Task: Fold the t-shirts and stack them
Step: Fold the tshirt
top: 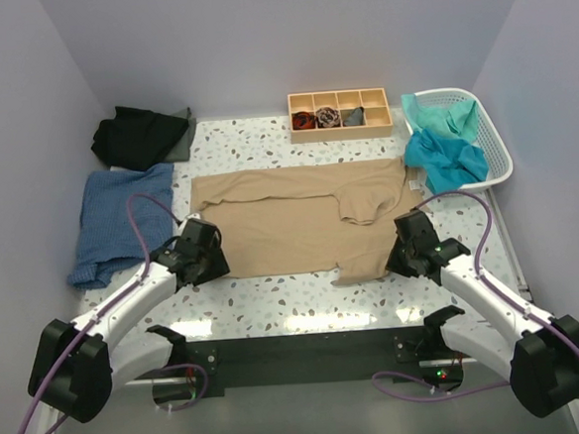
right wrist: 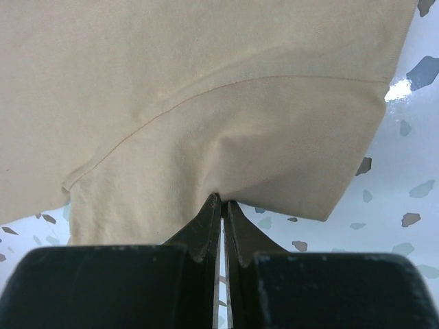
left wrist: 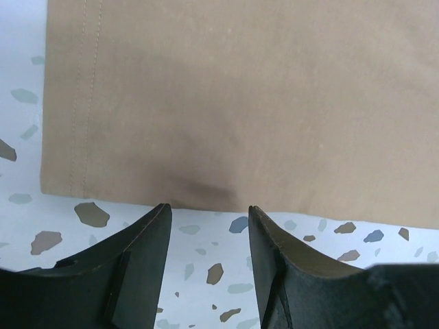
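White-walled bay, speckled counter (top: 276, 302) — the tan t-shirt (top: 290, 222) lies spread flat at its middle. Left wrist: the left gripper (left wrist: 209, 219) stands parted and empty, just short of the cloth's edge. Right wrist: the right gripper (right wrist: 223, 202) pinches the cloth's border.

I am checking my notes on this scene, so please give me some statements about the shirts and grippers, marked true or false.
The right gripper is shut on the tan t-shirt. True.
The left gripper holds the tan t-shirt. False: it is open, gripping nothing.
The teal t-shirt lies folded at the table's middle. False: it hangs crumpled over the white basket.
The denim-blue t-shirt lies left of the tan one. True.
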